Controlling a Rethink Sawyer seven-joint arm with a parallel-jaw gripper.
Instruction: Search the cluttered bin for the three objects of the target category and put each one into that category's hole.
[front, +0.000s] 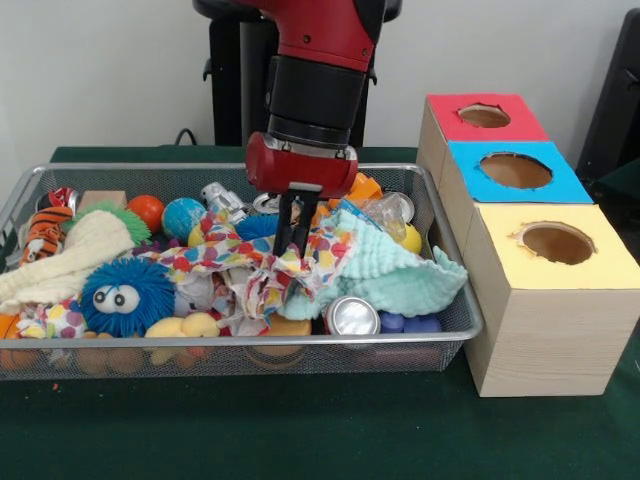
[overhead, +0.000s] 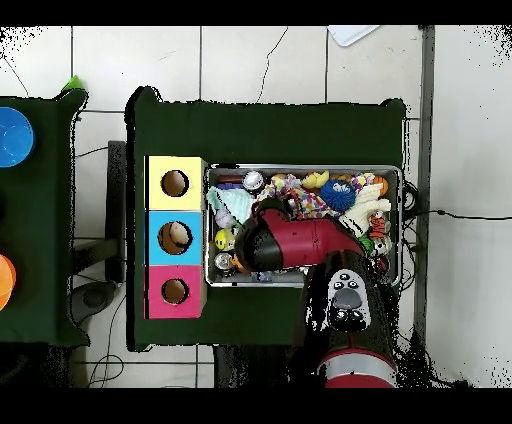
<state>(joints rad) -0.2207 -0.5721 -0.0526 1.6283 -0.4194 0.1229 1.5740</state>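
The wire mesh bin (front: 240, 342) is full of clutter; it also shows in the overhead view (overhead: 402, 200). The polka-dot cloth (front: 235, 265) lies bunched in its middle. The mint-green waffle cloth (front: 400, 275) lies at its right end, and the cream knitted cloth (front: 70, 262) at its left end. My gripper (front: 292, 240) points down at a slant, its tips in a raised fold of the polka-dot cloth, shut on it. The yellow-panelled hole (front: 557, 243) is in the nearest wood-grain box, right of the bin. In the overhead view my arm hides the gripper; the yellow hole (overhead: 175, 183) is visible.
The blue-panelled hole (front: 515, 170) and the red-panelled hole (front: 484, 115) lie behind the yellow one. In the bin are a blue fuzzy ball with eyes (front: 125, 295), a shiny can (front: 351, 317), a striped tiger toy (front: 45, 232), an orange ball (front: 147, 210) and a yellow duck (front: 185, 327).
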